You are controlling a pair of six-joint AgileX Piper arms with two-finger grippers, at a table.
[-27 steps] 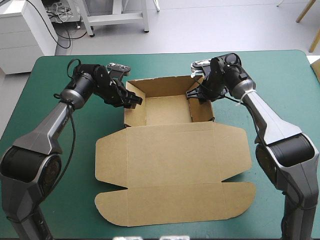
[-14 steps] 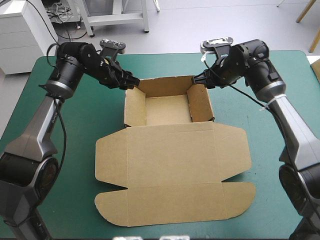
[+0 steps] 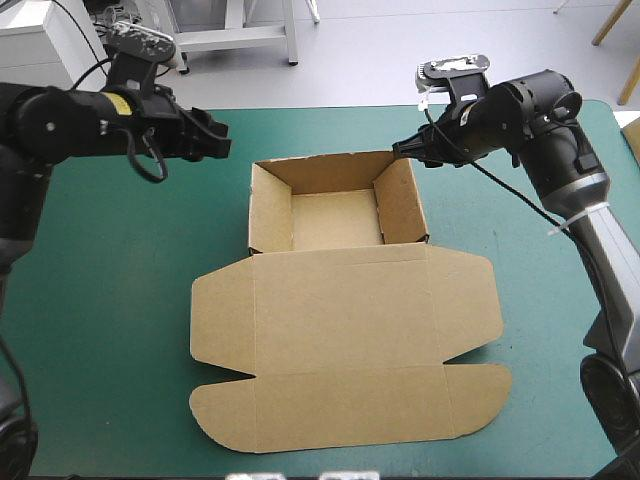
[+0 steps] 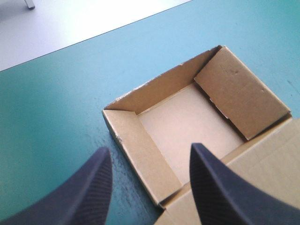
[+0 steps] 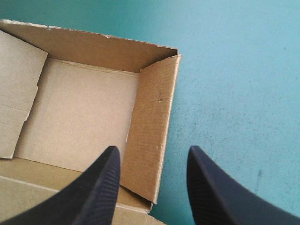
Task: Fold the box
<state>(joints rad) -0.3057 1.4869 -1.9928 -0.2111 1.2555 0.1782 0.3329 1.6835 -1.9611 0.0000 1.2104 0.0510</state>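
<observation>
Both arms back off the walls: black-finned left gripper (image 3: 214, 137) swings wide, right gripper (image 3: 402, 148) hangs nearer, by the far-right corner. Both spread, empty. Brown cardboard box (image 3: 340, 310) mid teal-green table cover (image 3: 110, 290), tray far, lid flat nearside.

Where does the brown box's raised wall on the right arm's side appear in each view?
High view: the brown cardboard box's right-side wall, right of the pale tray floor.
Left wrist view: far wall across the floor, beyond the open left gripper.
Right wrist view: wall just ahead of the open right gripper.
Shared landmark: the tray floor.
</observation>
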